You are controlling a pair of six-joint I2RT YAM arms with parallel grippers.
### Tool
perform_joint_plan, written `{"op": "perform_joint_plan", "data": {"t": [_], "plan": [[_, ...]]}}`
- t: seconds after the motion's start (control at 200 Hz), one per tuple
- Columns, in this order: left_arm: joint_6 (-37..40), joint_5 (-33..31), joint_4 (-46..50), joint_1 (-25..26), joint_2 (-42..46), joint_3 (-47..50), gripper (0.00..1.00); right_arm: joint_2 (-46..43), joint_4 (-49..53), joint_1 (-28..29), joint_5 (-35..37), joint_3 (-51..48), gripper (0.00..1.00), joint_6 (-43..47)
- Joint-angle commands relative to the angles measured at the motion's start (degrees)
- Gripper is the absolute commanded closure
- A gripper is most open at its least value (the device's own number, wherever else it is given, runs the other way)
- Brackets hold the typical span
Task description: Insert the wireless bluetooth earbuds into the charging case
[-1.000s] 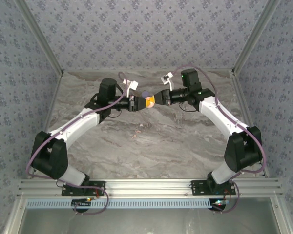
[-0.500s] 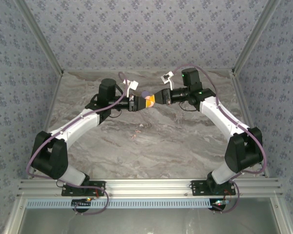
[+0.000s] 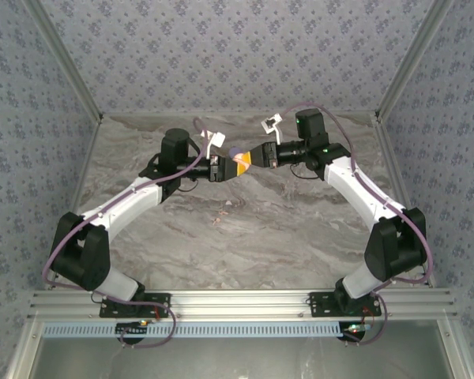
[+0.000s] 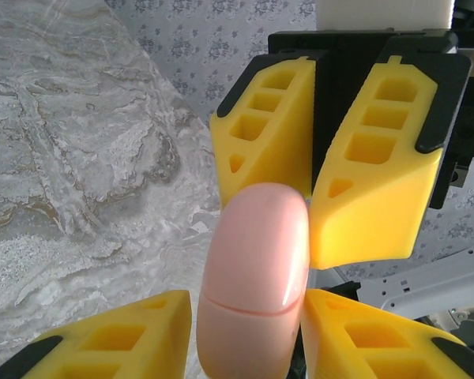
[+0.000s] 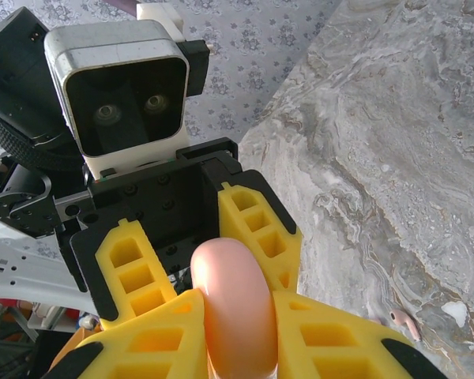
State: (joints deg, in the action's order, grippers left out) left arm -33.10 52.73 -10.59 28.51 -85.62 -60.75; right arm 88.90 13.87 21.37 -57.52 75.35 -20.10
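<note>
The pale pink charging case [image 4: 253, 276] hangs in the air over the far middle of the table [image 3: 300, 237]. The left gripper [image 4: 249, 320] pinches it from the left and the right gripper [image 5: 235, 316] from the right, their yellow fingers meeting tip to tip. The left wrist view shows a seam across the case with the lid down, so what is inside cannot be told. The right wrist view shows one pale pink earbud [image 5: 400, 320] lying loose on the marble, outside the case. From above, tiny pinkish specks [image 3: 220, 214] lie on the table nearer than the grippers.
</note>
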Motion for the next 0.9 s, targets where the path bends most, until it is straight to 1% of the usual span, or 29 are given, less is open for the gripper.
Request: {"op": "perform_joint_plan", "data": {"t": [0.0,0.13,0.415,0.68,0.9], "plan": [[-0.40,0.80,-2.15,0.26,1.00,-0.33,0.59,-1.90,-0.43,-0.09,-2.12,-0.28,0.78,0.08],[-0.43,0.81,-2.19,0.31,1.25,-0.32,0.58,-1.98,0.36,0.01,-2.14,-0.32,0.77,0.82],[-0.38,0.44,-2.20,0.37,1.60,-0.47,0.64,-2.00,2.10,0.32,-2.37,-0.33,0.77,2.33],[-0.20,-0.03,-1.83,0.39,1.96,-0.37,0.63,-1.93,3.45,0.48,-2.29,-0.33,0.77,3.49],[-0.15,-0.11,-1.89,0.39,1.95,-0.60,0.66,-1.89,3.91,0.79,-2.58,-0.21,0.77,3.86]]}}
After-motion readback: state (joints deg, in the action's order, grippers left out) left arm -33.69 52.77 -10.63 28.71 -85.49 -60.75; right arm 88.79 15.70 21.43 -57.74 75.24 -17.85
